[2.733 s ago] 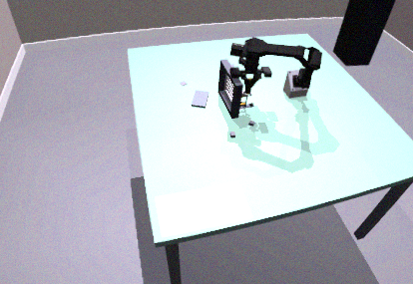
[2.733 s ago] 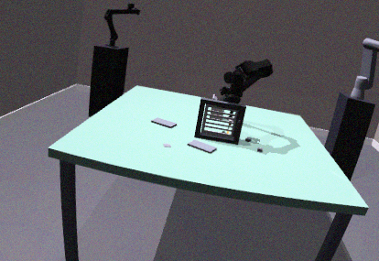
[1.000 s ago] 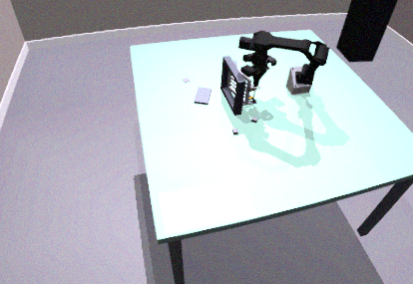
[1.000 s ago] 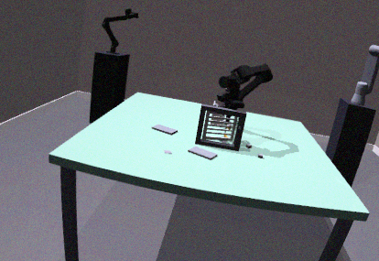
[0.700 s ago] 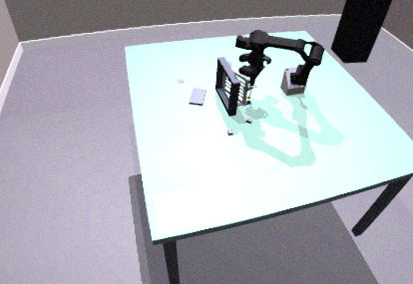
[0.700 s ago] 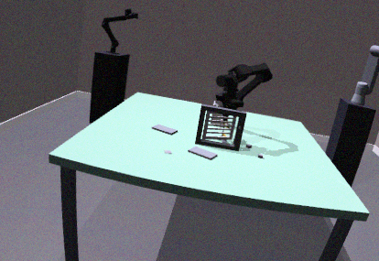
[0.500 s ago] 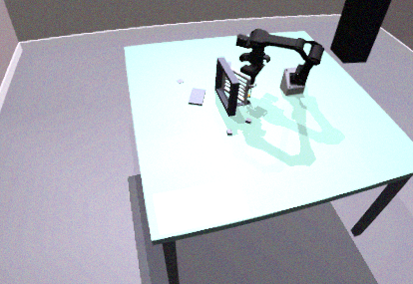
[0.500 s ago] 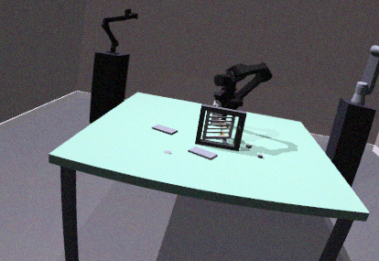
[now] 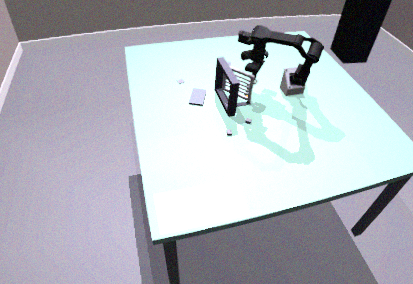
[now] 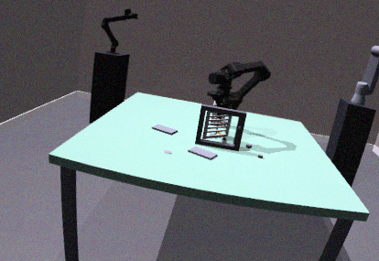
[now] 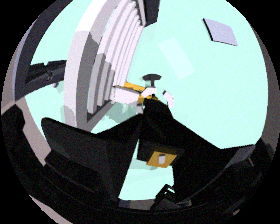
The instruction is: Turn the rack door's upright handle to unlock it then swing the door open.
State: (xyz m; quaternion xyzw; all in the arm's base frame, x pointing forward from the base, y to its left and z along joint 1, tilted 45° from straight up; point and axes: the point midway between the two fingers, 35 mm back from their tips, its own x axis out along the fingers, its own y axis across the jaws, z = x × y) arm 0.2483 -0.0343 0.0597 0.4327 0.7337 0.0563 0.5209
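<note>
The dark square frame (image 9: 233, 99) (image 10: 198, 126) stands upright on the table (image 9: 200, 167) (image 10: 137, 163). Its door of pale slats (image 9: 241, 85) (image 10: 217, 125) (image 11: 80, 65) is swung partly out of the frame on the arm's side; the exact angle cannot be read. My gripper (image 9: 255, 78) (image 11: 155, 120) is at the door's free edge, shut on the handle. The black fingers cover most of the handle in the wrist view, so how far it is turned is hard to tell. In the exterior view the fingertips are hidden behind the frame and door.
A pale slab (image 9: 197, 97) (image 10: 202, 153) and a small flat tag (image 9: 180, 81) (image 10: 167, 152) lie beyond the frame. Another slab (image 10: 165, 129) lies to its left in the exterior view. Two small dark cubes (image 9: 248, 121) (image 9: 229, 132) (image 10: 249, 146) (image 10: 260, 157) lie near the frame's other side.
</note>
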